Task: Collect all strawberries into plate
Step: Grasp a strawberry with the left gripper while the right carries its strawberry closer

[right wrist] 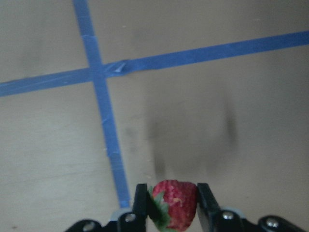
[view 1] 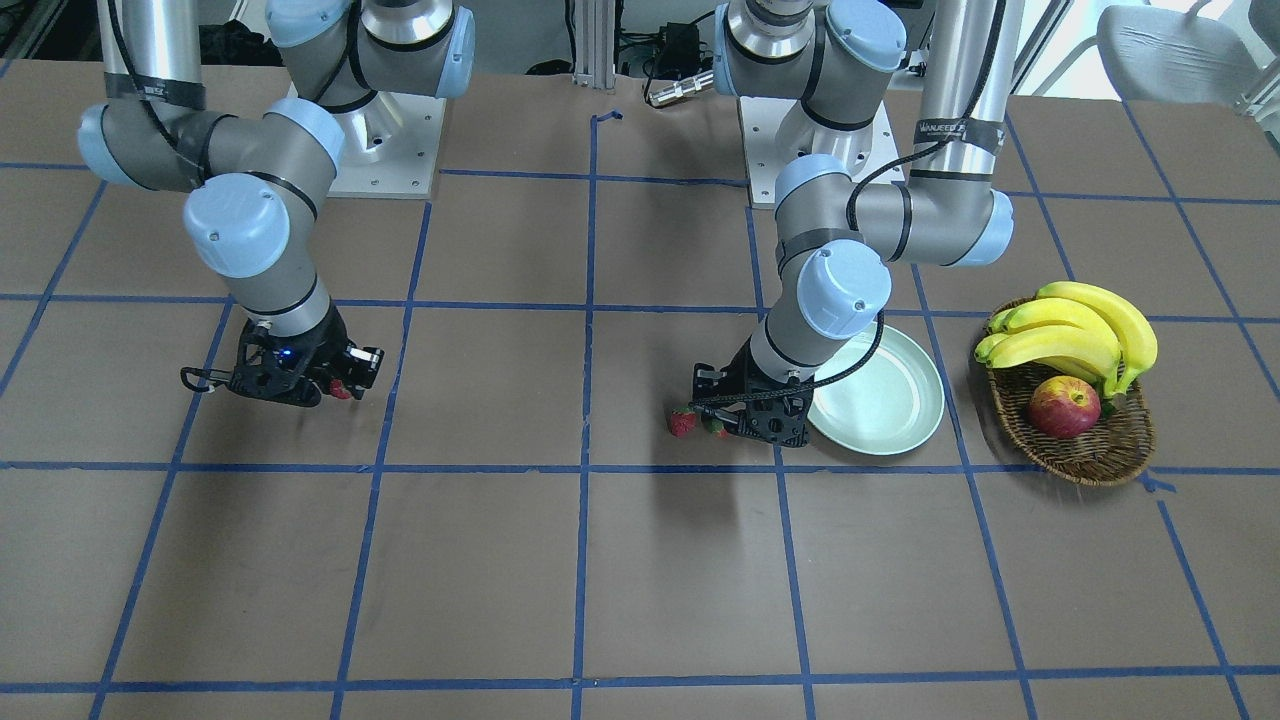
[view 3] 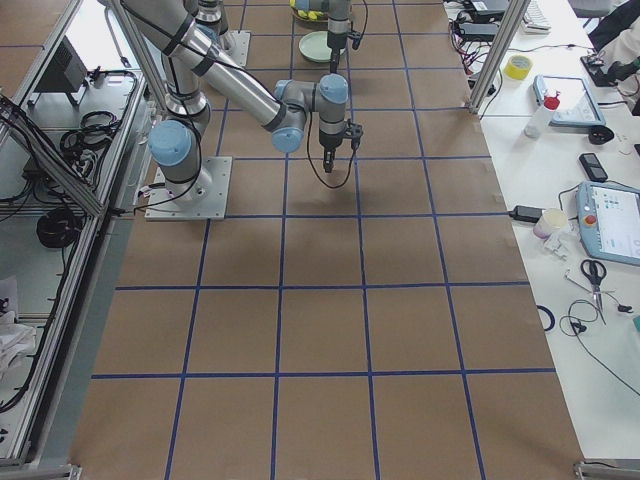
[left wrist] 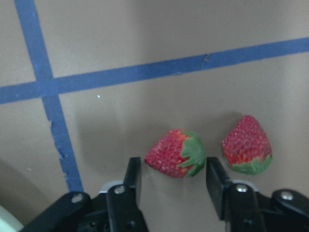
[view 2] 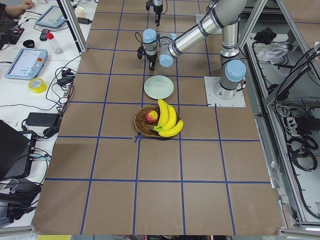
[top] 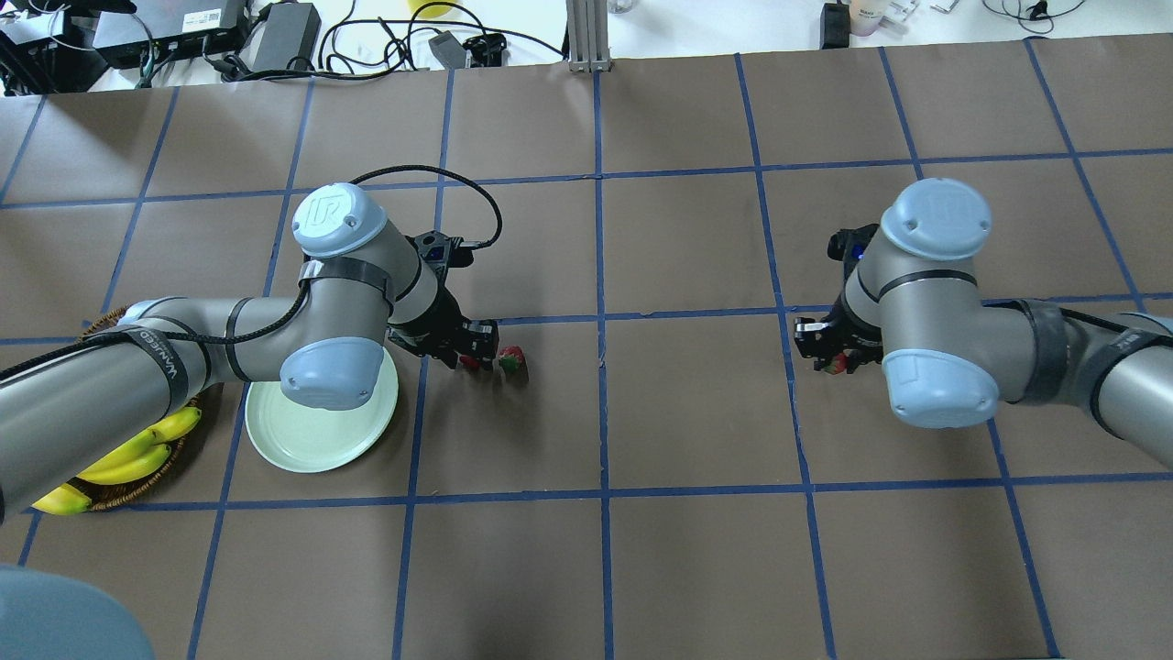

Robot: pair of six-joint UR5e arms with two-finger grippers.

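strawberries [left wrist: 175, 159]: two on brown blue-taped table [view 1: 680, 580] | left hand [left wrist: 174, 167] apart | right hand [right wrist: 172, 191] clamps third strawberry [right wrist: 175, 205]

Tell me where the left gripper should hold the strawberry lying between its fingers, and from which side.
From straight above, the left gripper closing on the wide red body of the strawberry. It lies on its side, tip towards one finger, green cap towards the other. Keep that finger in the gap before the second strawberry beside it.

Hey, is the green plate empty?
Empty where visible: the plate shows bare; two strawberries lie on the table, a third strawberry sits in the right hand.
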